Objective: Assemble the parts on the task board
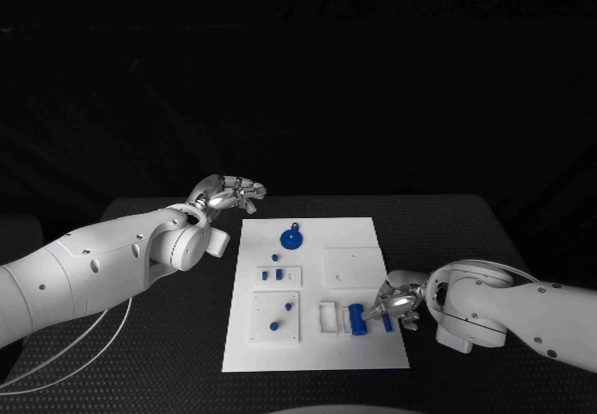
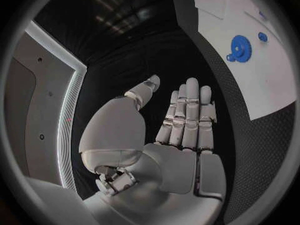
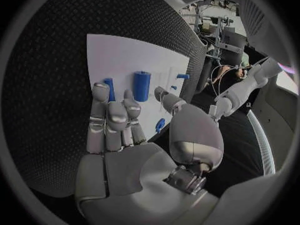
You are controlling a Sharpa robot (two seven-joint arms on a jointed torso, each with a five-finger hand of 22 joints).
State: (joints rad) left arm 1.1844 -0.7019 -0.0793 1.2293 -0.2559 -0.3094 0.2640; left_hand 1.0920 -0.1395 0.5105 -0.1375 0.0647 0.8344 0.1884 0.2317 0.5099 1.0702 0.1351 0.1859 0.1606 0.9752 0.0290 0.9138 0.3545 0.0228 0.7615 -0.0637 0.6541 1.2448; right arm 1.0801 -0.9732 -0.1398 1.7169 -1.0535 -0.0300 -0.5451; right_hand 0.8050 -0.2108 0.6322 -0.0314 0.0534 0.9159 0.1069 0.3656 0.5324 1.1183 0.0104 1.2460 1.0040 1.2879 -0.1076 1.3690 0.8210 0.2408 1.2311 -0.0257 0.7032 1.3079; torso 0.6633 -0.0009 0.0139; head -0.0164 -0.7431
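Here the right hand, fingers apart and holding nothing, hovers by the blue cylinder on the board; it should close squarely around it. The left hand waits open.

My left arm and right arm were smooth white shells with rounded joint housings and small dark screw dots. Thin pale cables looped beneath my left arm. My left hand and right hand were silver, with segmented metallic fingers and glossy rounded palms.
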